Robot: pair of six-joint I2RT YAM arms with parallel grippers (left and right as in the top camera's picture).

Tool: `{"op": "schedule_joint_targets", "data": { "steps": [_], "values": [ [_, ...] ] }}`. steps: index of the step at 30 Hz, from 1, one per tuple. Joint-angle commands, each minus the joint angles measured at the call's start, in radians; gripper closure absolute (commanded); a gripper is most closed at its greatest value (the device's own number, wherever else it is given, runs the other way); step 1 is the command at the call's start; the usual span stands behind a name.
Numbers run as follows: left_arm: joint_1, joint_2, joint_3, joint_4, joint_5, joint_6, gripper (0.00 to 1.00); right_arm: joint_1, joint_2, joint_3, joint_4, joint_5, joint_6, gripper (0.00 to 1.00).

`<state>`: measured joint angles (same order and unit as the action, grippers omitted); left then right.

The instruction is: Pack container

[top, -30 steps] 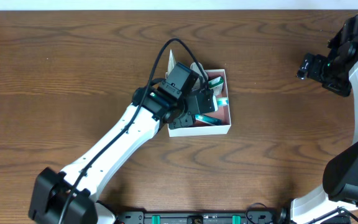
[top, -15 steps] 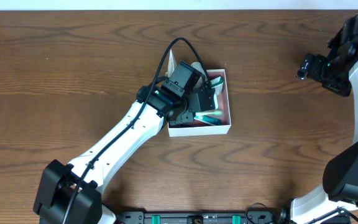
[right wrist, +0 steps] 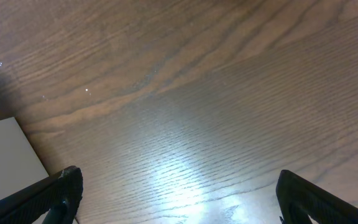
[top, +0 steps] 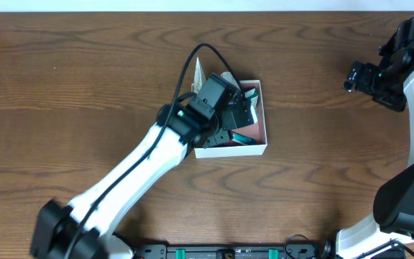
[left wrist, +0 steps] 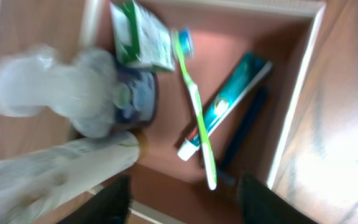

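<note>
Since a second ago our left gripper [left wrist: 182,202] has let go of the toothbrush [left wrist: 194,106] and backed off, jaws spread and empty. Brush now lies across the toothpaste [left wrist: 229,102] in the container [top: 236,151], mid-table. We'd lift straight up so nothing snags. Right gripper [right wrist: 179,193] sits spread too. Labels are too blurry to read.

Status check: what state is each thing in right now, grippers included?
container, open-topped, partly filled.
toothbrush, lying in the container across the toothpaste tube.
toothpaste tube, lying flat on the container's bottom.
left gripper, open, empty, above the container.
right gripper, open, empty, over the table.
</note>
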<state>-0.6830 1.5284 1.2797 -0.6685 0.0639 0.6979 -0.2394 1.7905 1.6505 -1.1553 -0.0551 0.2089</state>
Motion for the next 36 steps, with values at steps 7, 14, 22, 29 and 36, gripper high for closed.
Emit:
{"op": "schedule_joint_targets", "data": {
  "steps": [7, 14, 22, 29, 36],
  "values": [
    [-0.018, -0.343, 0.003, -0.097, -0.005, -0.454, 0.02, -0.005, -0.016, 0.017, -0.001, 0.003, 0.004, 0.01],
    [-0.018, -0.521, 0.003, -0.252, -0.005, -0.472, 0.02, -0.005, -0.016, 0.017, -0.001, 0.003, 0.004, 0.01],
    [-0.018, -0.650, 0.003, -0.488, -0.048, -0.557, 0.02, -0.005, -0.016, 0.017, -0.001, 0.003, 0.004, 0.01],
    [-0.018, -0.784, 0.001, -0.503, -0.122, -0.682, 0.02, -0.005, -0.016, 0.017, -0.001, 0.003, 0.004, 0.01],
    [0.080, -0.896, -0.060, -0.430, -0.124, -0.685, 0.02, -0.005, -0.016, 0.017, -0.001, 0.003, 0.004, 0.01]
  ]
}}
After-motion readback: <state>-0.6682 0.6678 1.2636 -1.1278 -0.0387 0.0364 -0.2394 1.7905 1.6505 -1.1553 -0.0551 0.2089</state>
